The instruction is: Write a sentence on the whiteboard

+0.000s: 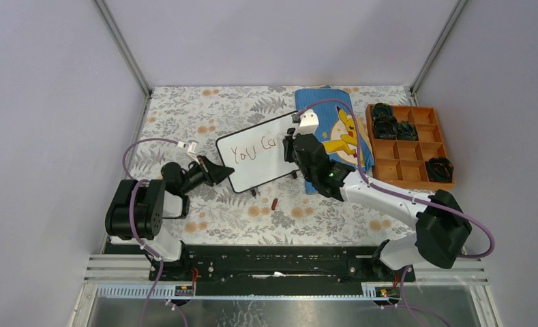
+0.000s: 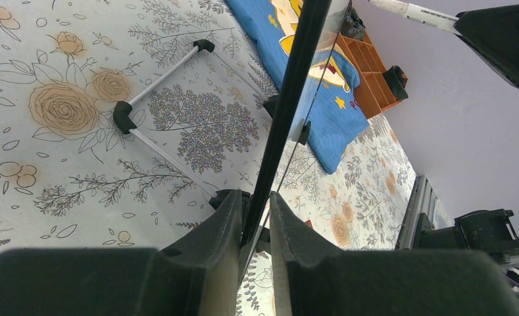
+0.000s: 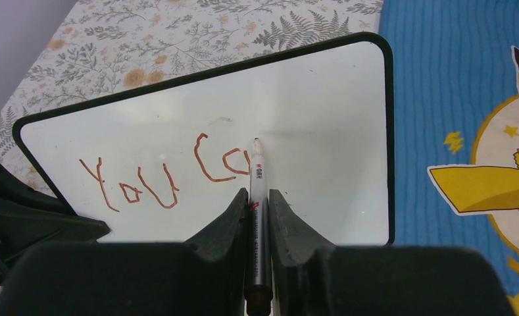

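Observation:
The whiteboard (image 1: 262,163) stands tilted on the floral table, its black rim (image 2: 289,112) running edge-on through the left wrist view. My left gripper (image 1: 219,174) (image 2: 255,201) is shut on its lower left edge. My right gripper (image 1: 290,148) (image 3: 258,195) is shut on a slim white marker (image 3: 257,172), whose tip rests on the board face (image 3: 322,99). The sentence (image 3: 158,174) (image 1: 251,150) reads "You C" in red-brown, followed by a rounded part-formed letter at the marker tip.
A blue cloth with a yellow cartoon figure (image 1: 341,129) lies right behind the board. An orange compartment tray (image 1: 409,160) with dark items sits at the far right. A small red-brown cap (image 1: 274,202) lies near the board's front. The board's white wire stand (image 2: 158,85) rests behind it.

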Tool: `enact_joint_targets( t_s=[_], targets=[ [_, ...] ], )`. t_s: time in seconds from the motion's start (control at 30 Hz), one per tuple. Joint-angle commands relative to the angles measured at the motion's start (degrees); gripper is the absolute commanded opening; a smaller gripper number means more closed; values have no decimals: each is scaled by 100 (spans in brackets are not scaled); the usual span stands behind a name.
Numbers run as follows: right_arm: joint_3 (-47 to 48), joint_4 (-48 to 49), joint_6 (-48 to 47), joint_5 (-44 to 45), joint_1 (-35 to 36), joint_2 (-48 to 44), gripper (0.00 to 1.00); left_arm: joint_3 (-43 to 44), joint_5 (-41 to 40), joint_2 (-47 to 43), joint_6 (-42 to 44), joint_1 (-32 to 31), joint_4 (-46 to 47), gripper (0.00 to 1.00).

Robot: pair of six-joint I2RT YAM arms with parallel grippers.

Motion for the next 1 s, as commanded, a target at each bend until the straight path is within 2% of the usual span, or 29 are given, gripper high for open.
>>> enact_joint_targets(
  t_s=[0.0,0.97],
  targets=[
    [158,313,87,-164,-42,-12,0,48,-188,105,246,-35,-283,26],
    [-101,22,221,-12,-59,199,0,63,-199,96,263,-53,-327,26]
  ],
)
